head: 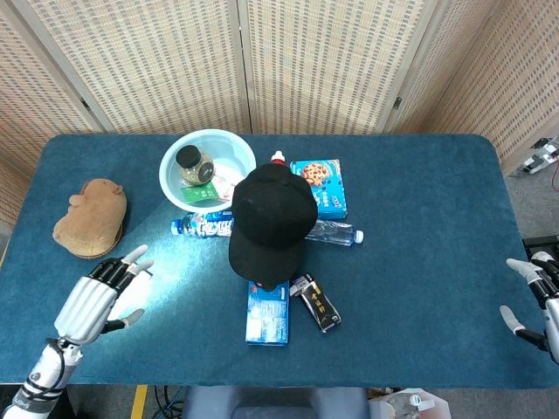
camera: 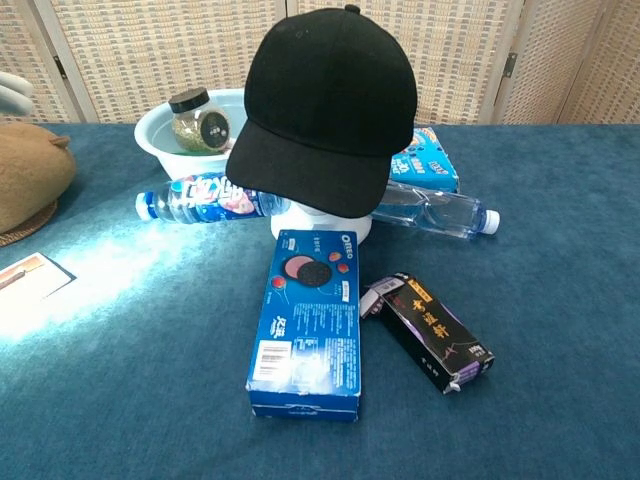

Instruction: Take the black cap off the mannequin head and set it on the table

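The black cap (head: 271,218) (camera: 322,110) sits on the white mannequin head (camera: 335,224) at the table's middle, brim toward me. My left hand (head: 98,295) hovers over the near left of the table, fingers spread, holding nothing; a fingertip (camera: 12,92) shows at the chest view's left edge. My right hand (head: 534,301) stays at the table's far right edge, fingers apart and empty. Both hands are well away from the cap.
Around the head lie an Oreo box (head: 267,315) (camera: 308,320), a dark packet (head: 316,303) (camera: 428,332), two water bottles (head: 203,226) (head: 335,232), a blue cookie box (head: 320,186) and a white bowl (head: 175,157) holding a jar (head: 193,164). A brown plush (head: 90,218) lies left.
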Robot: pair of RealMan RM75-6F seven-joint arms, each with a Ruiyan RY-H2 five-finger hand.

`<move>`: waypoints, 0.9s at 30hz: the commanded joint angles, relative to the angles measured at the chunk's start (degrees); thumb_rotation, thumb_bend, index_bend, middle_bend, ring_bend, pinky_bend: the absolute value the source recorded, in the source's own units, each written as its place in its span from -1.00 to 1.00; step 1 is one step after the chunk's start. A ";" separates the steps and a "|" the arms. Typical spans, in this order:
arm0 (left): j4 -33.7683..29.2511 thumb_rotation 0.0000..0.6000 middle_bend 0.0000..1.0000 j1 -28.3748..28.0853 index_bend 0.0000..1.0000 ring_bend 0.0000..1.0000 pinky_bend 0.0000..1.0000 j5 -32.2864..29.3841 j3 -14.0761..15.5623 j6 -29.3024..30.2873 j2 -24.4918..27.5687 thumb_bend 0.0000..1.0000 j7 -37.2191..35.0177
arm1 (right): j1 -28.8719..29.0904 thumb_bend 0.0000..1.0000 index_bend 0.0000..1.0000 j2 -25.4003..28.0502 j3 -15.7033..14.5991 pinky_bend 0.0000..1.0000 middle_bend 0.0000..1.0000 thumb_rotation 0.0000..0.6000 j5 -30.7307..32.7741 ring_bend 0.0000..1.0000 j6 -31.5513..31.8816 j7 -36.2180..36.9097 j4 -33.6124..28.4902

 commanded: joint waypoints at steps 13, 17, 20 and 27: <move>3.56 1.00 0.38 -10.22 -0.49 0.38 0.85 1.08 -1.89 -9.26 -6.92 -0.74 -1.26 | -0.49 -0.39 -0.55 -0.70 -0.28 -0.67 -0.47 1.00 1.09 -0.66 -0.65 1.05 1.46; 6.08 1.00 0.76 -12.52 -0.46 0.69 1.00 1.43 -2.76 -9.79 -9.67 -0.74 -1.26 | -0.48 -0.39 -0.55 -0.87 -0.32 -0.67 -0.46 1.00 1.24 -0.66 -0.92 1.31 1.82; 9.05 1.00 0.90 -13.82 -0.46 0.80 1.00 2.46 -3.23 -8.31 -12.63 -0.74 -2.22 | -0.50 -0.39 -0.55 -0.98 -0.40 -0.67 -0.47 1.00 1.27 -0.66 -1.09 1.43 2.07; 16.52 1.00 1.00 -16.41 -0.31 0.90 1.00 4.51 -4.06 -3.65 -19.13 -0.74 -5.77 | -0.74 -0.39 -0.55 -1.11 -0.47 -0.67 -0.47 1.00 1.66 -0.66 -1.23 1.81 2.59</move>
